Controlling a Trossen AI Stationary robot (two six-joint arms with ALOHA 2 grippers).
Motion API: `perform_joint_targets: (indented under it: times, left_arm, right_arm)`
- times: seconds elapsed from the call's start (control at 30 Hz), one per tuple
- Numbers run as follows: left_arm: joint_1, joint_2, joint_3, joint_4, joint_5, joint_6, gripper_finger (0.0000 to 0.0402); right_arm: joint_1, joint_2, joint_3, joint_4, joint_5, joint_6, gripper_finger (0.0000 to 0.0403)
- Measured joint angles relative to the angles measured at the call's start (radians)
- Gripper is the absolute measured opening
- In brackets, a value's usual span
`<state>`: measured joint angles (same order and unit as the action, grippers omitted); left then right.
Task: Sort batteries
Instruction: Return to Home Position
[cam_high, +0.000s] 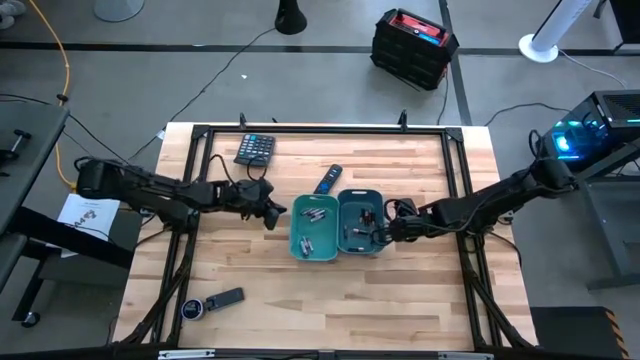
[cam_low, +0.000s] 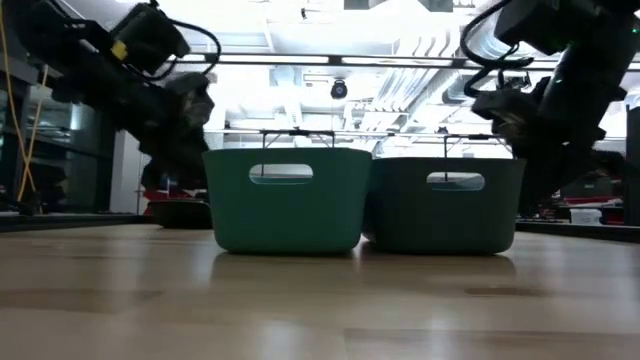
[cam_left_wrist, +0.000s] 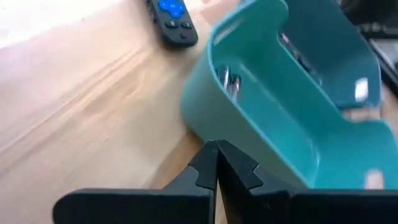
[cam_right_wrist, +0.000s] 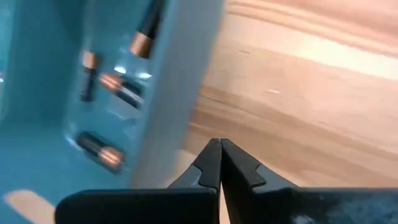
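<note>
Pressed together and holding nothing, the left gripper (cam_left_wrist: 216, 167) hangs just left of the lighter teal bin (cam_low: 288, 215), close to its wall; from my feeds I cannot tell whether it touches. On the other side the right gripper (cam_right_wrist: 219, 163) has its fingers closed on nothing as well, and it sits just right of the darker teal bin (cam_low: 445, 215). On my overhead feed the two bins stand side by side, walls touching, near the middle of the wooden table (cam_high: 420, 290). I see the silvery batteries (cam_left_wrist: 230, 81) lying loose on the floor of the lighter bin, on the left. The dark batteries (cam_right_wrist: 99, 150), each copper at one end, lie in the darker bin, on the right. Just beyond the bins, on the far side, a black remote control (cam_high: 327, 180) lies slanted. A dark calculator (cam_high: 255, 149) rests farther left, near the far edge. A small dark gadget (cam_high: 225, 297) lies toward the near left corner.
</note>
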<state>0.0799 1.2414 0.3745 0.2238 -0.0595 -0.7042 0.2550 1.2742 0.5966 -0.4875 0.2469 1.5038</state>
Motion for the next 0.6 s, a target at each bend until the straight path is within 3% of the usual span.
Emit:
perform_joint_targets:
  times: [0.3, 0.43, 0.6]
  left_arm:
    - [-0.025, -0.247, -0.003, -0.208, 0.076, 0.113, 0.0]
    - [-0.062, -0.36, -0.019, -0.144, 0.07, 0.162, 0.0]
    - [-0.11, -0.486, -0.15, 0.189, 0.043, 0.13, 0.0]
  right_arm:
    - [0.0, -0.214, 0.069, -0.458, 0.049, 0.021, 0.0]
    - [0.0, -0.331, 0.089, -0.464, 0.154, 0.028, 0.0]
    - [0.0, -0.433, 0.098, -0.3, 0.301, -0.079, 0.0]
